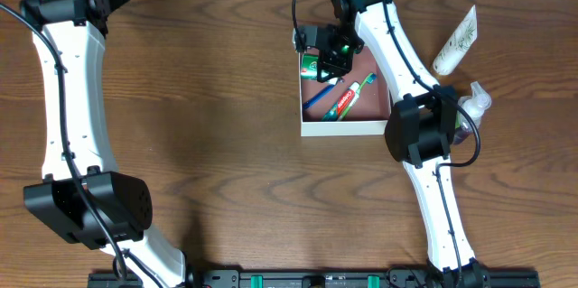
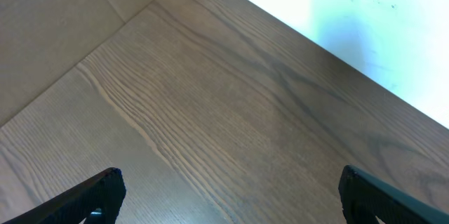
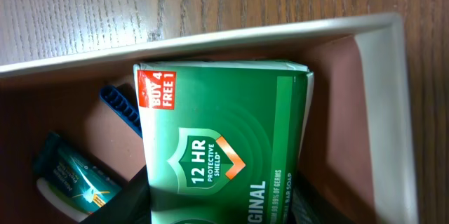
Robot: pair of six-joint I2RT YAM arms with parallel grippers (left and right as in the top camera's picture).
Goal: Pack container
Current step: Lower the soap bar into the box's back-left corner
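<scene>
At upper left of the overhead view, your left gripper (image 2: pixel 231 197) hangs over bare table (image 1: pixel 208 98), jaws spread wide and holding nothing. Right of centre sits the container (image 1: pixel 343 128). Your right gripper (image 1: pixel 328 60) is clamped on a green soap box (image 3: pixel 224 147) inside the container's upper left corner. Just below it lie a blue razor (image 1: pixel 316 100) and toothpaste (image 1: pixel 347 100). Further right, outside the container, are a white tube (image 1: pixel 456 42) and a pump bottle (image 1: pixel 476 98).
</scene>
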